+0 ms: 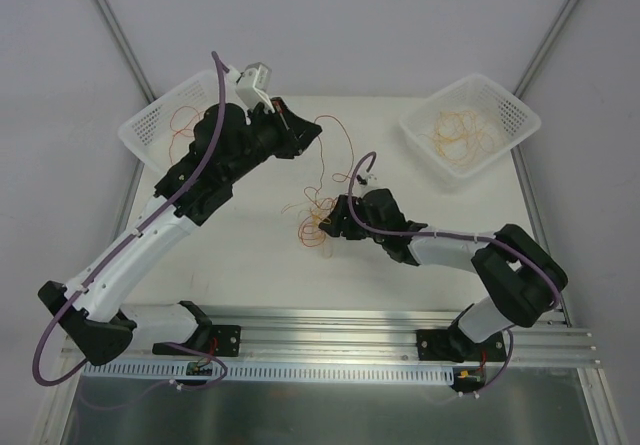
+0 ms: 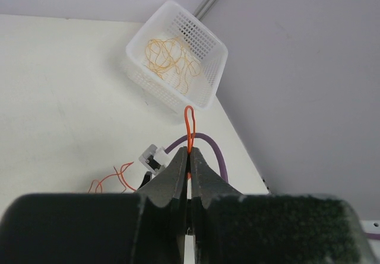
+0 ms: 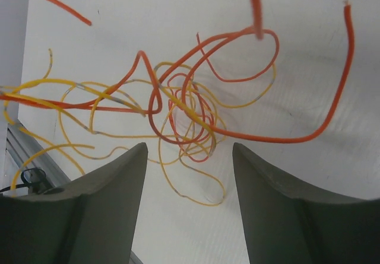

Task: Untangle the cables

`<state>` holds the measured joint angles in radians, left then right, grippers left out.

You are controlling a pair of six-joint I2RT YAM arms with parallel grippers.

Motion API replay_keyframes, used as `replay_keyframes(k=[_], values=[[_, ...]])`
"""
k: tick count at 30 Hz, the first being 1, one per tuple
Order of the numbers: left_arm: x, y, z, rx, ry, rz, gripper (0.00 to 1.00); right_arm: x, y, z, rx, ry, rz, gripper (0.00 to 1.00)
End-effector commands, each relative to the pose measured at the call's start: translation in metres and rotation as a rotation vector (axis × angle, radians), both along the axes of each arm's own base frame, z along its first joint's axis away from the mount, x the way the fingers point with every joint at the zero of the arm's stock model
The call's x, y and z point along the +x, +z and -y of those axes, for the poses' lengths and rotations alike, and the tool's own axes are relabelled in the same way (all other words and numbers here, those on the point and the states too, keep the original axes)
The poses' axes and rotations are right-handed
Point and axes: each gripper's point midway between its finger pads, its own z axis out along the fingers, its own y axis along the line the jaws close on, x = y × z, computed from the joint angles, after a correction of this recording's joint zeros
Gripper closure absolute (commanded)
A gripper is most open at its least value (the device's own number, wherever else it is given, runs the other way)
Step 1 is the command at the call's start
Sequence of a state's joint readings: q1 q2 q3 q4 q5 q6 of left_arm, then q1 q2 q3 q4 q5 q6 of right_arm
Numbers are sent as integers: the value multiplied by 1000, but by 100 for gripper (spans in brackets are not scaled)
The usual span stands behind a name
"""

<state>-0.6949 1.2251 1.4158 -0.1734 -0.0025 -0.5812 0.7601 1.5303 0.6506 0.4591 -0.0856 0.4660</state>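
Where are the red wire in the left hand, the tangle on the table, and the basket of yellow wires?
red wire (image 2: 190, 139): left wrist view, base of its loop.
tangle (image 3: 191, 111): right wrist view, dense central knot.
basket (image 2: 171, 91): left wrist view, near wall.

— Where do the cables (image 1: 318, 223) lie?
— Near the middle of the table (image 1: 250, 255), in one loose knot of hair-thin red and orange-yellow wires looped through one another.
— All flat?
— No. One red strand (image 2: 190, 140) rises off the table toward its far edge, and its end loop is pinched in the left gripper (image 2: 190, 153).
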Motion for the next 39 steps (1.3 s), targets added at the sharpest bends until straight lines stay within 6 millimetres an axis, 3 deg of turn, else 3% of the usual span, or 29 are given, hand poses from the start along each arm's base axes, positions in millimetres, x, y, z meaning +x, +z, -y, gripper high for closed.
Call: replay_keyframes(k=[1, 9, 16, 19, 23, 27, 31, 37, 39], values=[[-11, 32, -11, -71, 21, 60, 100, 24, 32, -18, 78, -26, 104, 38], [-16, 26, -17, -87, 39, 34, 100, 33, 39, -17, 96, -62, 155, 41], [-15, 28, -19, -114, 63, 20, 100, 37, 59, -36, 169, -15, 207, 44], [-15, 33, -19, -124, 62, 21, 100, 39, 56, -41, 164, 1, 204, 52], [-16, 41, -21, -123, 63, 46, 100, 39, 43, -38, 132, -7, 184, 83], [-16, 59, -37, -95, 115, 121, 100, 32, 18, -19, 41, -35, 134, 99], [-12, 88, -68, -34, 220, 235, 100, 25, -7, 13, -14, -91, 63, 99], [-2, 116, -118, 8, 360, 296, 100, 10, -43, 78, -133, -217, -51, 99], [3, 119, -133, 38, 408, 308, 100, 8, -39, 93, -159, -253, -43, 99]])
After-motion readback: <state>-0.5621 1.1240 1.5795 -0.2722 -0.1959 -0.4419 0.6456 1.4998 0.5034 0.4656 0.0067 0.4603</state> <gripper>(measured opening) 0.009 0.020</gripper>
